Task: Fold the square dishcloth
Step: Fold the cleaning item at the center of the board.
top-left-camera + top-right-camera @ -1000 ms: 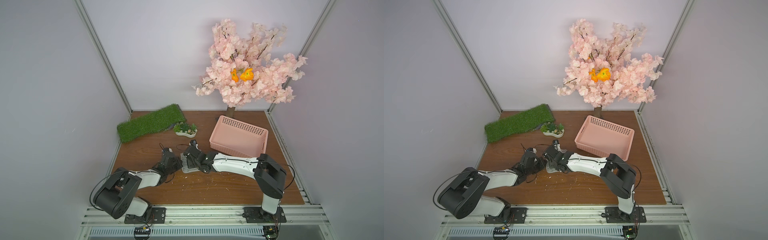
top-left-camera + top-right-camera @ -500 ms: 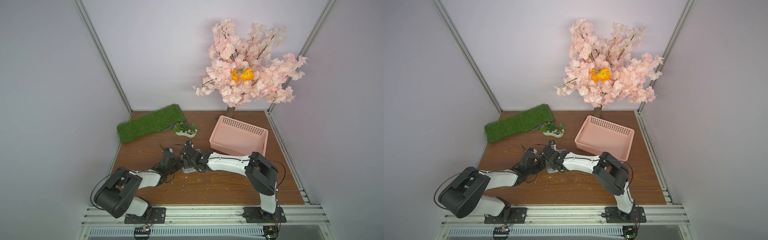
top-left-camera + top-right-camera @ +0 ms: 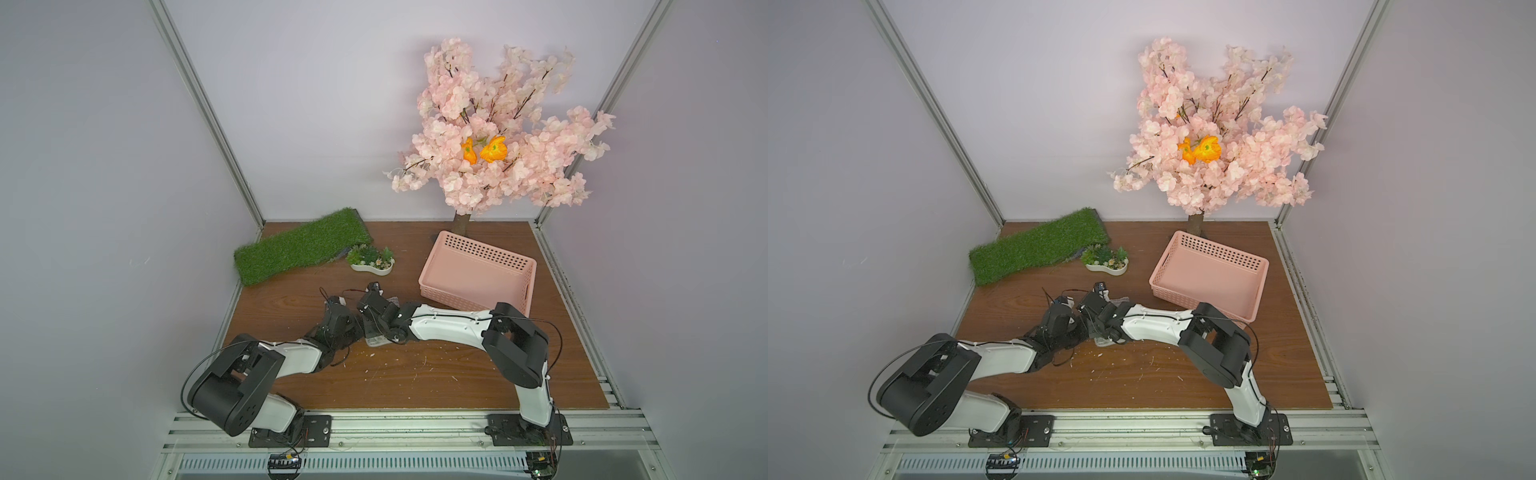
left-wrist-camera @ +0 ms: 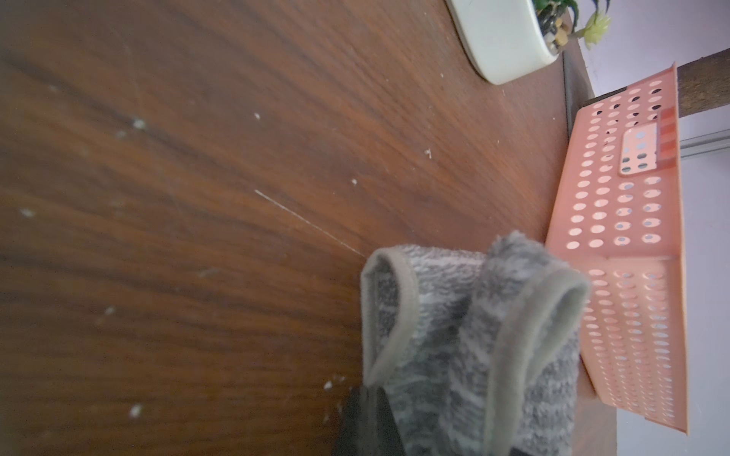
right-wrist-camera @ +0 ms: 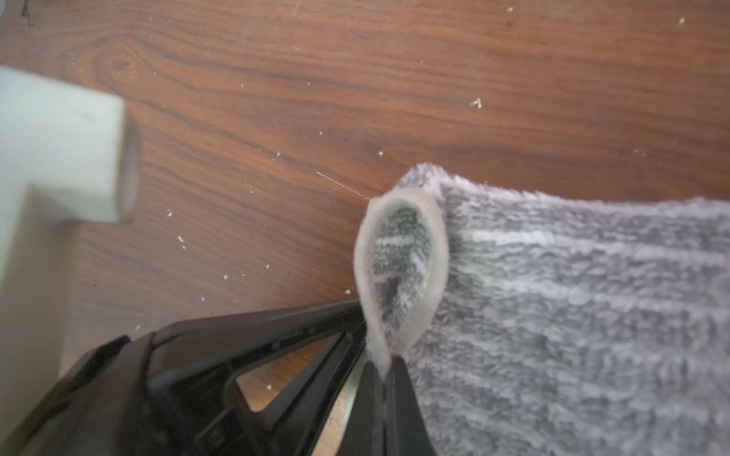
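Two arms [image 3: 291, 361] [image 3: 449, 328], one dishcloth [image 5: 572, 296], one pink basket [image 3: 482, 253], one grass mat [image 3: 299, 249], one planter [image 3: 371, 268] (tiny), one blossom tree [image 3: 498, 137].

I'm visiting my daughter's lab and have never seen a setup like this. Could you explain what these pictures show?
This is a robot with two white-and-black arms, the left arm and the right arm, bolted at the front of a wooden table. Two pictures come from a camera pair overhead, looking down on everything; the other two come from a camera on each wrist, so they are close-ups. On the table stand a green artificial grass mat, a small white planter, an empty pink basket and a pink blossom tree. Between the arms is a grey striped dishcloth. In the right wrist view the right jaws are shut on its hem; in the left wrist view the cloth bunches up at the left jaws, which seem to pinch it too.
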Robot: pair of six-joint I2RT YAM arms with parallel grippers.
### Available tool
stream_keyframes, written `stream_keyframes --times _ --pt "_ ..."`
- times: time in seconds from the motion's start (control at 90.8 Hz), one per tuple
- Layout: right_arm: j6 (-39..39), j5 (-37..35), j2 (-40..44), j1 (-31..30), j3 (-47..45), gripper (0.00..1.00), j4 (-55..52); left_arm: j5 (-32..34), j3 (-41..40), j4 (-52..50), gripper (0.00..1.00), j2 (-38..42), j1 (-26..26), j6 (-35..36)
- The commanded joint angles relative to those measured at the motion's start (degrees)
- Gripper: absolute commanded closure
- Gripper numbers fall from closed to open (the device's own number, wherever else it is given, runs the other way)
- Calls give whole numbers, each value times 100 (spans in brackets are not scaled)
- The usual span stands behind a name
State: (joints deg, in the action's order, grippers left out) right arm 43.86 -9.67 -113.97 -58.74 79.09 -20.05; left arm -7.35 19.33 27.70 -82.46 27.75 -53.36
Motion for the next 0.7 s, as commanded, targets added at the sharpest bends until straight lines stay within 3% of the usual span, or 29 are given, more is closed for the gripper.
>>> stream_keyframes --times 0.0,0.132,0.396,0.693 --pt "-79 146 -120 26 64 95 126 -73 -85 -79 100 -67 90 17" --pt "-80 309 -18 27 -43 91 325 -65 -100 -83 100 -70 90 10" --pt "-124 181 255 42 -63 72 290 -56 -90 -87 100 -19 90 9" --pt "-217 -110 890 73 -234 71 223 95 -45 -345 100 178 90 15"
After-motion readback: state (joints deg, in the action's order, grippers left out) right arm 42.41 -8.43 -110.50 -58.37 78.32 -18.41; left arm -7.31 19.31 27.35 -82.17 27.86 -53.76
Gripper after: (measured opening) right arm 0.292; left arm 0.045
